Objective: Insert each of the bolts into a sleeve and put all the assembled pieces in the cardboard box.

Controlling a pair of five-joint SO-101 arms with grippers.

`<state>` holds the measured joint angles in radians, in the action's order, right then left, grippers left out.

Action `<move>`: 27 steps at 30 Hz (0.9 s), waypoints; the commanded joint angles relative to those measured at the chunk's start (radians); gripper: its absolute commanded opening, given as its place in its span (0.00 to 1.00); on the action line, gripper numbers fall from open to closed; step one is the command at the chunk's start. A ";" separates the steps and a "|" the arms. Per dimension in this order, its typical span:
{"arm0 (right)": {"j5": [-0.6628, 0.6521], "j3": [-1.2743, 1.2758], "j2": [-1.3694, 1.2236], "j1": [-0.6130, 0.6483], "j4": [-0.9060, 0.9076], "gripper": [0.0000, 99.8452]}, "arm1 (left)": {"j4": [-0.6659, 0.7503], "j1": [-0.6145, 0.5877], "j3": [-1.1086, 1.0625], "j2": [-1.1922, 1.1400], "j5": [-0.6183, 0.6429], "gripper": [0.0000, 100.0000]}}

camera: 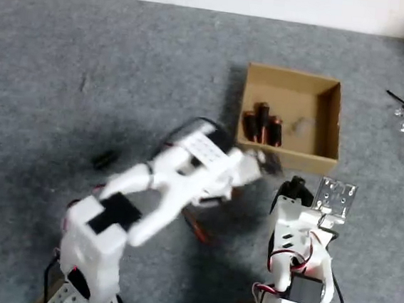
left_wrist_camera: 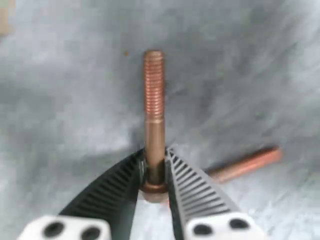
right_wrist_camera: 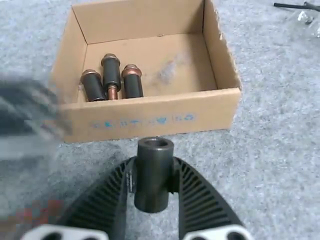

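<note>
Left gripper (left_wrist_camera: 156, 155): clamped on a bolt (left_wrist_camera: 154, 100) by its head end, close to the box.
Right gripper (right_wrist_camera: 154, 162): pinching a sleeve (right_wrist_camera: 154, 175) upright, just on the near side of the box.
Box (right_wrist_camera: 150, 120): right of centre, three finished pieces (right_wrist_camera: 112, 80) inside.
Sleeve: looks stiff and smooth, so grab it mid-body.
Bolt: rigid, probably slippery, so hold it near the head.

Gripper (right_wrist_camera: 153, 169) in foreground, clamped on upright dark sleeve (right_wrist_camera: 154, 177). Box (right_wrist_camera: 150, 120) just beyond, on grey carpet (right_wrist_camera: 280, 130). Three assembled pieces (right_wrist_camera: 111, 75) inside, side by side. Blurred dark shape (right_wrist_camera: 25, 115) at frame edge.
</note>
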<state>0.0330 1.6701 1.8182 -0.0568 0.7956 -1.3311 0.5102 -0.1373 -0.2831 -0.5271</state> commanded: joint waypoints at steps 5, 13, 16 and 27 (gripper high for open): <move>-0.012 0.068 0.021 -0.007 -0.041 0.00 | -0.129 -0.137 -0.048 0.263 -0.227 0.01; -0.012 0.068 0.021 -0.007 -0.041 0.00 | -0.129 -0.417 -0.196 0.202 -0.744 0.01; -0.012 0.068 0.021 -0.007 -0.041 0.00 | -0.129 -0.515 -0.134 0.134 -0.767 0.01; -0.014 0.070 0.021 -0.005 -0.041 0.00 | -0.138 -0.584 0.176 -0.180 -0.669 0.01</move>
<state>0.0330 1.6701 1.8182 -0.0568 0.7956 -1.4538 -0.0637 -0.0621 -0.4258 -1.2129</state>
